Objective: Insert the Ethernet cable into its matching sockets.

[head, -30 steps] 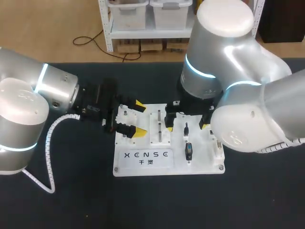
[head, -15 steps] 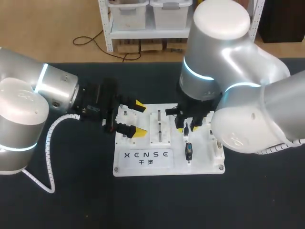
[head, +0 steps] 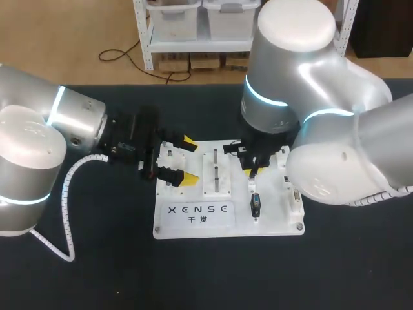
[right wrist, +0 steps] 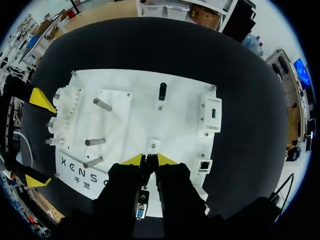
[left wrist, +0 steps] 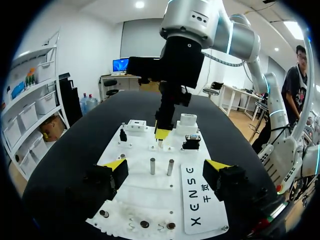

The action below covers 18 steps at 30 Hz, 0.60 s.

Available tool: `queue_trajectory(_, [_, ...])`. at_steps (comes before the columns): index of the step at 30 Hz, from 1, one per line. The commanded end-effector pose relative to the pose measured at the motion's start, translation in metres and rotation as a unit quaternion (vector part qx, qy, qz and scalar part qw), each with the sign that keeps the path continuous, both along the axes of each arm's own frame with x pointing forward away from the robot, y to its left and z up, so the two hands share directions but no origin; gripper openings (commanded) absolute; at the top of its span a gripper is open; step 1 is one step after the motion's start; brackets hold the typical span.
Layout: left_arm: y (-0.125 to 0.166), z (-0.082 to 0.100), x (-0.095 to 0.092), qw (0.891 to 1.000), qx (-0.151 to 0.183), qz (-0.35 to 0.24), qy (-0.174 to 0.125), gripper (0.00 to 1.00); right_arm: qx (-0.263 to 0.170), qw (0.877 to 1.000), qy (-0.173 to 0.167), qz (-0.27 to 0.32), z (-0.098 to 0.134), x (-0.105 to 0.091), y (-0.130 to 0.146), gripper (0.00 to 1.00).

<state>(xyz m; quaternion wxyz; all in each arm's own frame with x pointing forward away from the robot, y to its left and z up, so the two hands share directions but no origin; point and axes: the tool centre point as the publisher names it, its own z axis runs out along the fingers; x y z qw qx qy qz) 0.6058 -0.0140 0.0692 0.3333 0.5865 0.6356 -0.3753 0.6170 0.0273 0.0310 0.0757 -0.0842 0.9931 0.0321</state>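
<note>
The right hand (head: 253, 170) hangs just right of the head view's centre, pointing down at the white rectangular plastic board (head: 169, 226). Its yellow tips are drawn together, with a slim black piece pinched between them. In the right wrist view a small white stud (right wrist: 152, 146) on the board sits just ahead of the tips.

The white socket block (right wrist: 204, 165) with a square opening stands near the board's edge, just beside this hand and apart from its fingers. A second white block with a blue slot (right wrist: 210, 112) stands further along the same edge. A black-and-blue connector (head: 256, 205) sits on the board just below the hand in the head view, and under the fingers in the wrist view. A short black upright peg (right wrist: 162, 91) stands ahead of the hand, well clear of it. Grey metal pins (right wrist: 95, 142) rise from the board further off to the side.

The left hand (head: 182, 161), left of centre in the head view, has its fingers spread wide and straddles the board's left edge, gripping nothing. The board lies on the black tabletop (head: 97, 271) in the lower middle of that view
</note>
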Motion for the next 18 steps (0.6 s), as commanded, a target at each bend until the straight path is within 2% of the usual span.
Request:
queue_trajectory(1, [0.001, -0.001, 0.0, 1.0, -0.002, 0.0, -0.001, 1.0, -0.001, 1.0, -0.002, -0.004, 0.011, -0.004, -0.01, 0.0])
queue_trajectory(18, [0.001, -0.001, 0.0, 1.0, -0.002, 0.0, -0.001, 1.0, -0.018, 0.999, -0.009, -0.035, 0.016, -0.005, -0.058, 0.0])
